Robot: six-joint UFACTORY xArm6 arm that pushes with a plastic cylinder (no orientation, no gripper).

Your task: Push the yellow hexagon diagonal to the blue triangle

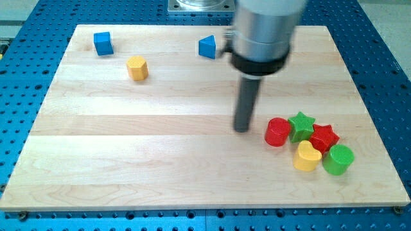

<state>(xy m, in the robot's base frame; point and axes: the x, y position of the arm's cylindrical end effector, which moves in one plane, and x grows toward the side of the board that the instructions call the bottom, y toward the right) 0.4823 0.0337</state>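
Yellow hexagon [137,67] far left & above my tip [242,129]; blue triangle [207,47] up-left of it, nearer.
We'd swing left round the hexagon w/o clipping it, then nudge it in short pushes toward a corner-to-corner spot off the triangle. Our rod has nothing to open or close; tip touches no block, red cylinder [278,132] just to its right.

Blocks: 2 blue [103,43] [207,47], 2 yellow [137,67] [307,156], 2 red [278,132] [324,137], 2 green [300,125] [338,160].

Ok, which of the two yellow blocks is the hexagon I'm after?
The yellow hexagon at the view's upper left, between the blue cube and blue triangle. The other yellow block is heart-shaped, in the lower-right cluster near my tip.
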